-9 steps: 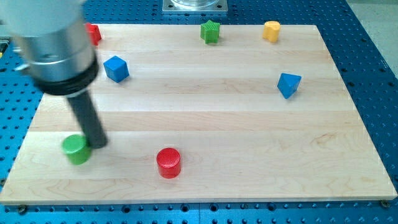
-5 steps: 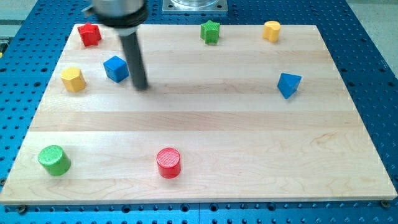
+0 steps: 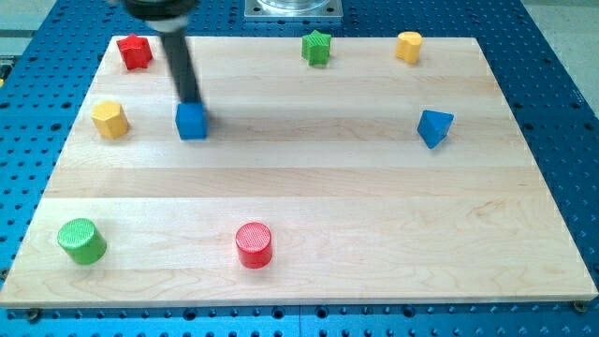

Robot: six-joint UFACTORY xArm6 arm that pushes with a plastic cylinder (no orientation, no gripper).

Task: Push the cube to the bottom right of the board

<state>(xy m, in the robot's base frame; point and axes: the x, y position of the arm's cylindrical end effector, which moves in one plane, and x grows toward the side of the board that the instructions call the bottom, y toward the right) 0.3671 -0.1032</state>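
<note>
The blue cube [image 3: 192, 122] lies on the wooden board [image 3: 318, 187] at the upper left. My tip [image 3: 190, 102] rests right against the cube's top side, touching it from above in the view. The dark rod rises from there toward the view's top left.
Other blocks: a red star-like block [image 3: 135, 51] at the top left, a yellow hexagonal block [image 3: 109, 120] left of the cube, a green star [image 3: 317, 47], a yellow cylinder [image 3: 408, 46], a blue angular block [image 3: 434, 127], a green cylinder [image 3: 80, 241], a red cylinder [image 3: 254, 244].
My tip swept from the green cylinder at the lower left up past the cube's right side to its top. The cube has shifted down and right; the green cylinder was nudged left.
</note>
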